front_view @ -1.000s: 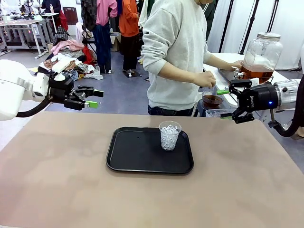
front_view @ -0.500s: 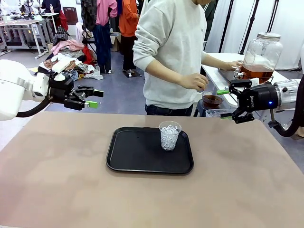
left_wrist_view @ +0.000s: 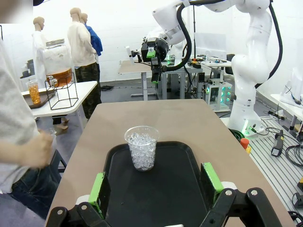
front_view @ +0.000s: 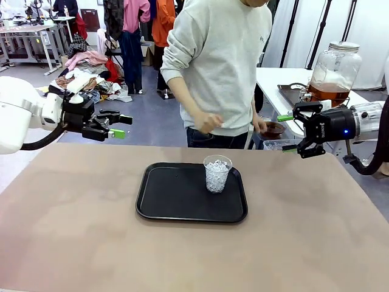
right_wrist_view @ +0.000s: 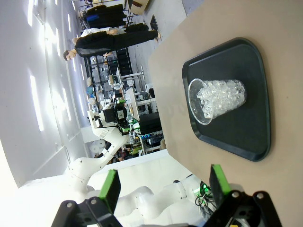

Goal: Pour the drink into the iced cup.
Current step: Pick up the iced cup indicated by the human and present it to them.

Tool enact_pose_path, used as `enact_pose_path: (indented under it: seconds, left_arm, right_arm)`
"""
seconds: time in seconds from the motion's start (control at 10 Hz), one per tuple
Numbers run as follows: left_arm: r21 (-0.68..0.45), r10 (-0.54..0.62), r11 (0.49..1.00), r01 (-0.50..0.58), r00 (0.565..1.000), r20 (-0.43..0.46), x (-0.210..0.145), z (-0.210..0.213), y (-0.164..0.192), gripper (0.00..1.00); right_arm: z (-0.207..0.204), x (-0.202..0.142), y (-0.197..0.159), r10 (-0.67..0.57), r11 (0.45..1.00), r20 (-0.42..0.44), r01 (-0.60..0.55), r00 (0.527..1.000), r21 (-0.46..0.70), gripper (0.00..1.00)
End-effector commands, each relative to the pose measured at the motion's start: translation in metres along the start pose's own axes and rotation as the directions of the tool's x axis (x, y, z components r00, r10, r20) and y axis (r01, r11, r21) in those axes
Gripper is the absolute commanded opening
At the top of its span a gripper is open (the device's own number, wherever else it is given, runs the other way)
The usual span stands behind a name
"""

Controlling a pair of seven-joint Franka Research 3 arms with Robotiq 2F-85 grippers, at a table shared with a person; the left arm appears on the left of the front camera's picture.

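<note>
A clear cup (front_view: 217, 173) packed with ice stands upright at the right of a black tray (front_view: 176, 201) in the middle of the table. The amber drink (front_view: 328, 92) fills the bottom of a large glass jar on a side table at the far right. My left gripper (front_view: 120, 126) hovers open and empty past the table's far left edge. My right gripper (front_view: 285, 132) hangs open and empty at the far right edge. In the left wrist view the iced cup (left_wrist_view: 141, 147) stands beyond my open left gripper (left_wrist_view: 155, 187). In the right wrist view the cup (right_wrist_view: 218, 100) stands beyond my open right gripper (right_wrist_view: 164, 185).
A person in a grey sweatshirt (front_view: 222, 67) stands at the table's far edge, one hand (front_view: 208, 123) low in front. A small bowl of brown liquid (front_view: 271, 128) sits by the other hand. Brown tabletop (front_view: 91, 231) lies bare around the tray. A filled cup (left_wrist_view: 33, 91) stands beside the jar.
The person has taken the hand off the jar, turned and shifted left toward the table, arms lowered. Both grippers and the iced cup have stayed still.
</note>
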State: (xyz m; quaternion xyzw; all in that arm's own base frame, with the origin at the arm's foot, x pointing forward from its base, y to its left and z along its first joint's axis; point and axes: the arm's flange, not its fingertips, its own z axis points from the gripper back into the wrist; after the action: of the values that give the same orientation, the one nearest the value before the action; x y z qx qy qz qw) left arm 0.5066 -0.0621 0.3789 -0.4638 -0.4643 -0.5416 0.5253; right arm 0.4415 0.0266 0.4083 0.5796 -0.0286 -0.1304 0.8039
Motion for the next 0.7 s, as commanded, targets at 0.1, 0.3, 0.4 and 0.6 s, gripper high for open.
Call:
enact_pose_path:
  seconds: [0.1, 0.3, 0.4, 0.6]
  left_arm:
    - [0.007, -0.002, 1.0, 0.002, 1.0, 0.001, 0.0014, 0.0008, 0.0001, 1.0]
    - [0.007, -0.002, 1.0, 0.002, 1.0, 0.001, 0.0014, 0.0008, 0.0001, 1.0]
    - [0.007, -0.002, 1.0, 0.002, 1.0, 0.001, 0.0014, 0.0008, 0.0001, 1.0]
    - [0.007, -0.002, 1.0, 0.002, 1.0, 0.001, 0.0014, 0.0008, 0.0001, 1.0]
  right_arm:
    - [-0.0002, 0.0003, 0.0015, 0.003, 1.0, 0.002, -0.003, 1.0, 0.0, 1.0]
    - [-0.0002, 0.0003, 0.0015, 0.003, 1.0, 0.002, -0.003, 1.0, 0.0, 1.0]
    - [-0.0002, 0.0003, 0.0015, 0.003, 1.0, 0.002, -0.003, 1.0, 0.0, 1.0]
    - [-0.0002, 0.0003, 0.0015, 0.003, 1.0, 0.002, -0.003, 1.0, 0.0, 1.0]
